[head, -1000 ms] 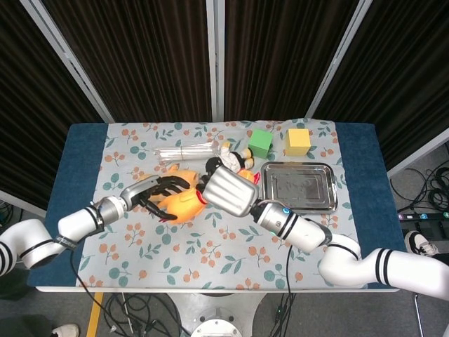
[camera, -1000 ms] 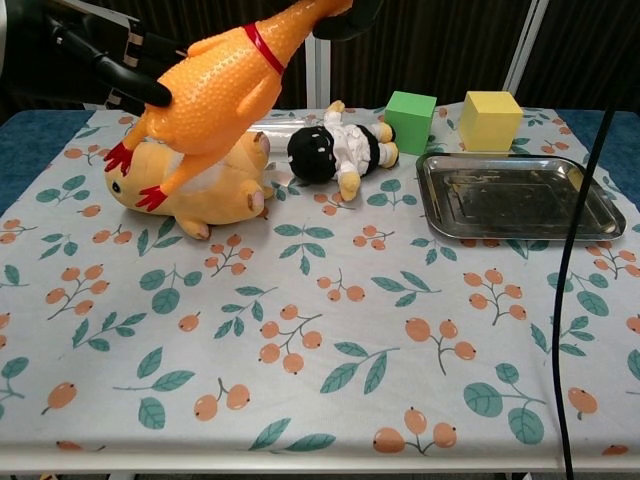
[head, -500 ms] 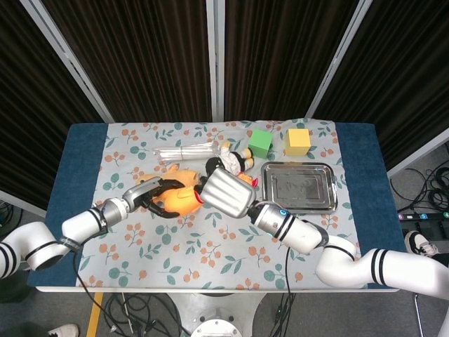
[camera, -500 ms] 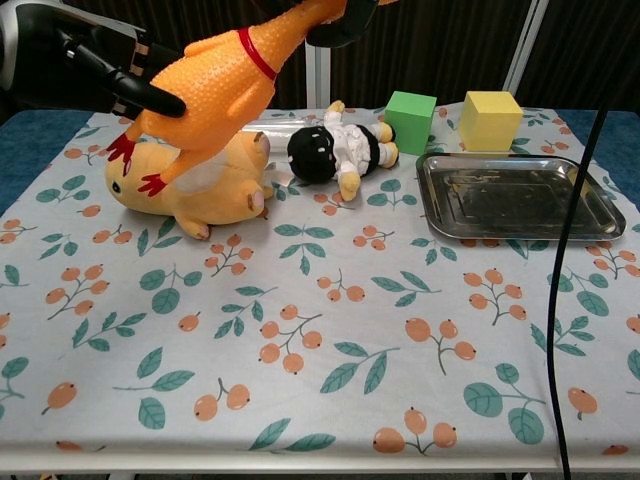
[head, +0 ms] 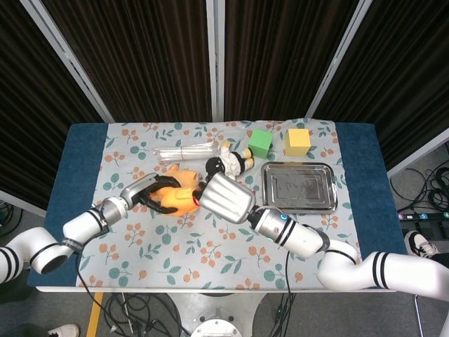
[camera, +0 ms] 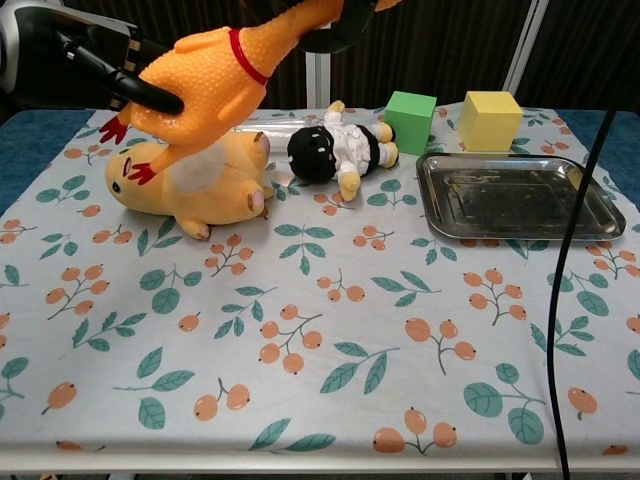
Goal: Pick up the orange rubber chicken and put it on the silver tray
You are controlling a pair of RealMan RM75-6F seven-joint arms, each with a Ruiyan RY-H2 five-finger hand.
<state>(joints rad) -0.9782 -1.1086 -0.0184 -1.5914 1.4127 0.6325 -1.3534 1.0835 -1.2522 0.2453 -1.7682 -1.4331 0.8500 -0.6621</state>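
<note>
The orange rubber chicken (camera: 210, 70) hangs tilted in the air above a yellow plush animal (camera: 195, 185). Its red feet point down to the left and its neck runs up to the right. My left hand (camera: 100, 70) wraps black fingers around the chicken's body from the left. My right hand (camera: 345, 20) grips its neck at the top edge of the chest view. From the head view, the left hand (head: 151, 194) and the silver back of the right hand (head: 224, 198) flank the chicken (head: 175, 201). The silver tray (camera: 590, 205) lies empty to the right, also seen as the tray (head: 330, 189) from above.
A black-and-white doll (camera: 335, 150) lies between the plush and the tray. A green cube (camera: 410, 108) and a yellow cube (camera: 490, 118) stand behind the tray. A clear bundle of sticks (head: 186, 151) lies at the back left. A black cable (camera: 560, 300) hangs at the right.
The chicken has risen a little and shifted left, its feet now higher above the plush. My right hand moved slightly left with it, my left hand slightly right.
</note>
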